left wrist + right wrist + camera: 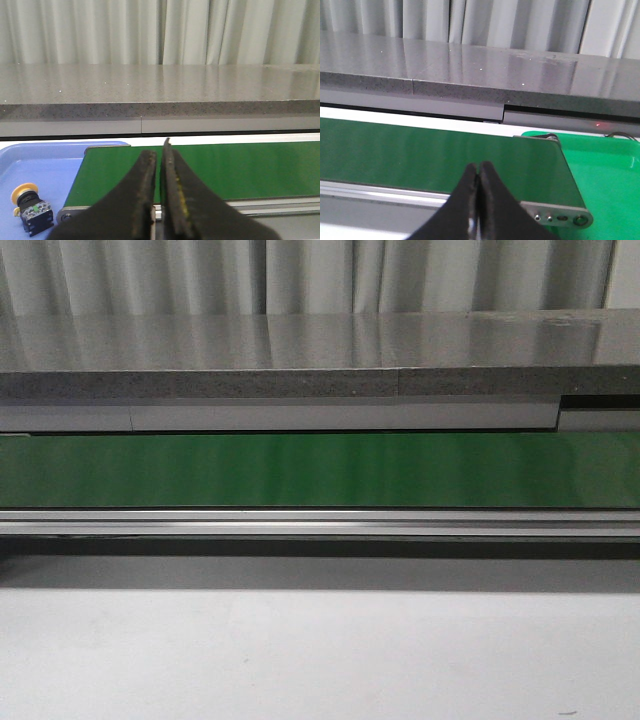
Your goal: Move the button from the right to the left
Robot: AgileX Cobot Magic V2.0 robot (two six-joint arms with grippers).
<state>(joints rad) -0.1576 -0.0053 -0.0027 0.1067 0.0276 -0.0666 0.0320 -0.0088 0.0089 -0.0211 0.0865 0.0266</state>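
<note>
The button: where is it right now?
Only the left wrist view shows the button: it lies in the blue tray just past the green belt's left end.

Green belt (320, 470) across the view, grey speckled counter (300, 355) behind, silver rail (320, 523) in front.

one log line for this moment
small yellow-capped black push-button: in blue tray | green belt: bare | left pincer: shut | right pincer: shut

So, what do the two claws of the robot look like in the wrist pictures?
Both are black. The left claw has two broad, matte fingers that narrow toward the tips, with worn yellowish marks along the inner edges. The right claw has the same tapered black shape, without clear marks. No cables or labels show.
</note>
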